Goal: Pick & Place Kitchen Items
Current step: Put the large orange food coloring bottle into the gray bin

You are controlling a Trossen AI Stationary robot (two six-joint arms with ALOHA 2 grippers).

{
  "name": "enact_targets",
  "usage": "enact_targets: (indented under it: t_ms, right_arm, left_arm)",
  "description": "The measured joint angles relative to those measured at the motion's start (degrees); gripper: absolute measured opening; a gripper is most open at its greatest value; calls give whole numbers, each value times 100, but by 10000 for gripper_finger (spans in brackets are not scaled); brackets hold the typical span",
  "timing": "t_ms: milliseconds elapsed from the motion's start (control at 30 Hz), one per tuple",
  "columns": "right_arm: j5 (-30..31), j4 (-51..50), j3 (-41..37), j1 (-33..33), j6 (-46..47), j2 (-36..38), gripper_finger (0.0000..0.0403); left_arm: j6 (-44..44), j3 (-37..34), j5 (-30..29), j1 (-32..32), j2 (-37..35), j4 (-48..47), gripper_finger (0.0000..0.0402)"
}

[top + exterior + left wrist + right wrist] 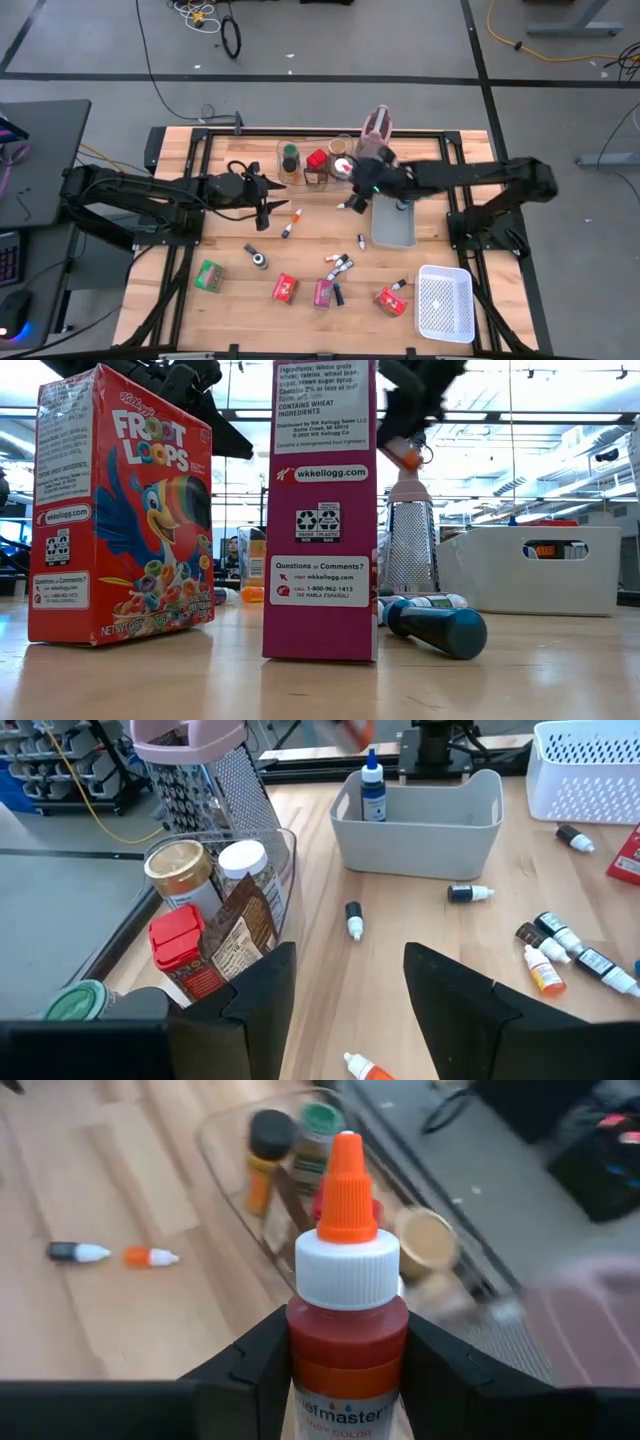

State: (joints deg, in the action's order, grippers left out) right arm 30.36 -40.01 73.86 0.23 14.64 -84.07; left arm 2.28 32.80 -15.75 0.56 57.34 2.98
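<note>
Orange-tipped, white-capped little dropper bottle of reddish colouring clamped upright in the right pincer, up in the air off the wooden counter, just beside the grey rectangular plastic tub and near the clear plastic bin. Probably mid-carry, drop-off not yet made; can't tell which container it's headed for.

Left pincer spread apart and holding nothing, hovering well above the counter right by the clear bin, with a small orange-and-white dropper bottle lying just ahead of its fingertips. Looks like the next candidate, though only a guess.

Done so far, going by how things lie: clear bin already packed with a red-lidded spice jar, a gold-lidded jar, a white-lidded jar and a green-lidded one; one blue-capped bottle standing in the grey tub.

Still loose on the counter: a black-and-white dropper, another near the tub, a cluster of tiny bottles, a green packet, red and pink packets along the near edge, another red one by the white mesh basket. Basket looks unused. Roughly halfway, maybe less.
</note>
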Motion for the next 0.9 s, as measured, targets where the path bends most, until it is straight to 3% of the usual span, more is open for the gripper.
enact_targets:
  t_ms: [200, 467, 633, 900]
  right_arm:
    - [1295, 817, -1857, 425, 1226, 896, 158]
    - [1504, 2634, -3708, 427, 2044, 1134, 158]
    - [1612, 3446, -4256, 375, 1566, 1123, 158]
    - [1682, 3544, -4388, 352, 1386, 1121, 161]
  left_arm:
    - [4, 0, -11, 0, 0, 2, 195]
    - [-11, 0, -12, 0, 0, 25, 195]
    - [-20, 0, -13, 0, 0, 103, 194]
    - [-223, 2, -13, 0, 0, 101, 194]
